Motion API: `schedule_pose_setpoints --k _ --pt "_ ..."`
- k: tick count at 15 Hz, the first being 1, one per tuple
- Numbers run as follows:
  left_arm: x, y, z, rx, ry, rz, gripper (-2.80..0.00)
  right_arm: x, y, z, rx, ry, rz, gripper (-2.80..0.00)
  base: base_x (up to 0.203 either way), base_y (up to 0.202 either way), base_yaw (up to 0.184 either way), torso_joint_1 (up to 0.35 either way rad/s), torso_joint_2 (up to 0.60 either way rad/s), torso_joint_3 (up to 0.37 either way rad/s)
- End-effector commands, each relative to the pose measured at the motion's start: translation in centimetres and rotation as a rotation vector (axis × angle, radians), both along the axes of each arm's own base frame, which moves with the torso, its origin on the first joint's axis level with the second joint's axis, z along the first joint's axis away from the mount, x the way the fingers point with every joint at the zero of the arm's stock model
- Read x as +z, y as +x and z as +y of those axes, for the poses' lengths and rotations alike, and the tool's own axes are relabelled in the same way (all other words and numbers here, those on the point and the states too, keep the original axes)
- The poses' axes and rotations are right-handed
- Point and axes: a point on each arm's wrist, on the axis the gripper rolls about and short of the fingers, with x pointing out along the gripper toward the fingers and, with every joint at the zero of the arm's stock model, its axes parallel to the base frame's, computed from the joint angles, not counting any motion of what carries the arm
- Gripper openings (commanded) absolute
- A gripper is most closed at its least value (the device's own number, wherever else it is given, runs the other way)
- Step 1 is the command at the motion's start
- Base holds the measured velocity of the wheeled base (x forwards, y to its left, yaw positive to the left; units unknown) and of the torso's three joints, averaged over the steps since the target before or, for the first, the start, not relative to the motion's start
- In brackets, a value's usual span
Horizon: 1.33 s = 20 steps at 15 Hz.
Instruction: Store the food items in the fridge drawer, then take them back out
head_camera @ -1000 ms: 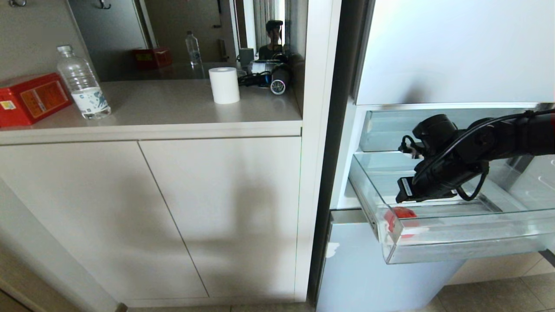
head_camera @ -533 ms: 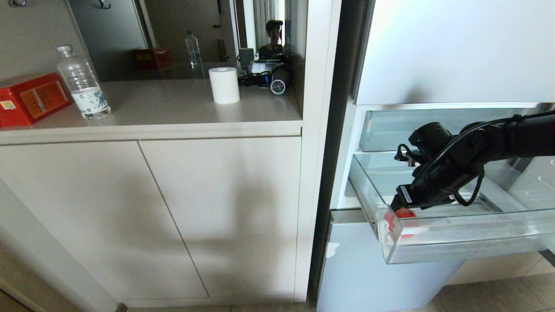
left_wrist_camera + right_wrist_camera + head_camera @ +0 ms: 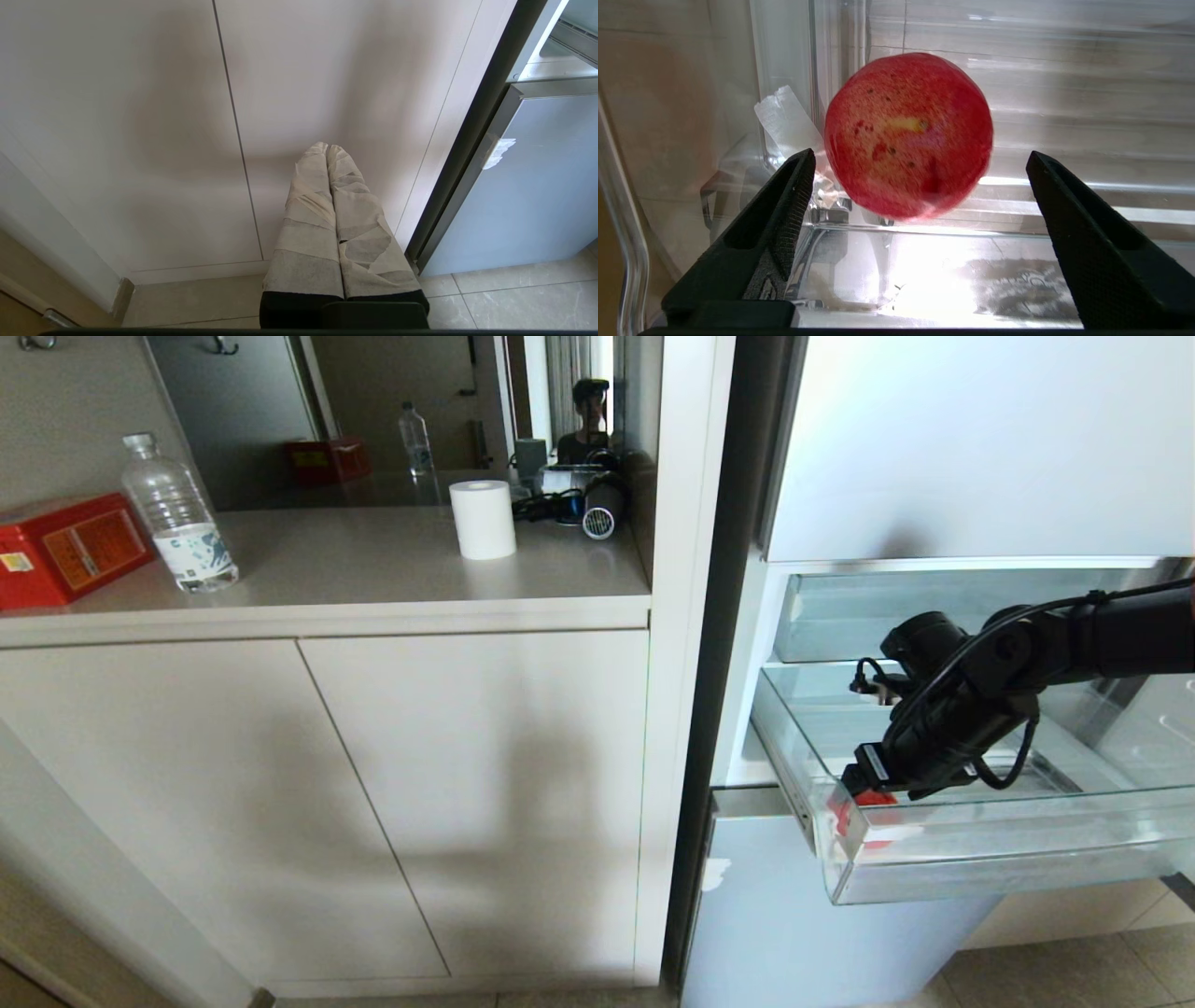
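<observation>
The red food item, a small round fruit, lies in the left front corner of the pulled-out clear fridge drawer, next to a white tape scrap. In the head view the red food item shows through the drawer's front wall. My right gripper reaches down into the fridge drawer and stands open, its black fingers on either side of the fruit, neither pressing on it. My right gripper sits right over the fruit. My left gripper hangs parked and shut before the cabinet, fingers wrapped in tape.
A shallower clear tray sits above the drawer, a pale blue-grey door panel below. To the left, a counter holds a water bottle, red box, paper roll and hair dryer. A mirror reflects a person.
My right arm has sunk lower into the drawer and moved towards its left front corner, bringing the gripper down onto the red fruit. The fruit and drawer have stayed put.
</observation>
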Motion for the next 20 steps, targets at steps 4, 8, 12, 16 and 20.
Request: schedule_pose_setpoints --k 4,8,12,16,20 --pt "0.0 0.0 0.0 0.001 0.000 0.002 -2.80 -1.4 0.7 -0.1 -0.004 -0.006 0.038 0.00 0.000 0.000 0.000 0.000 0.00 0.000" --pt "0.0 0.0 0.0 0.000 0.000 0.002 -2.80 -2.0 1.2 -0.9 -0.021 -0.011 0.050 0.00 0.000 0.000 0.000 0.000 0.00 0.000" --pt "0.0 0.0 0.0 0.000 0.000 0.002 -2.80 -2.0 1.3 -2.2 -0.036 -0.020 0.050 0.00 0.000 0.000 0.000 0.000 0.00 0.000" --pt "0.0 0.0 0.0 0.001 0.000 0.002 -2.80 -2.2 1.0 -2.5 -0.020 -0.031 0.079 0.00 0.000 0.000 0.000 0.000 0.00 0.000" --pt "0.0 0.0 0.0 0.000 0.000 0.002 -2.80 -2.3 0.8 -2.5 -0.009 -0.035 0.088 0.00 0.000 0.000 0.000 0.000 0.00 0.000"
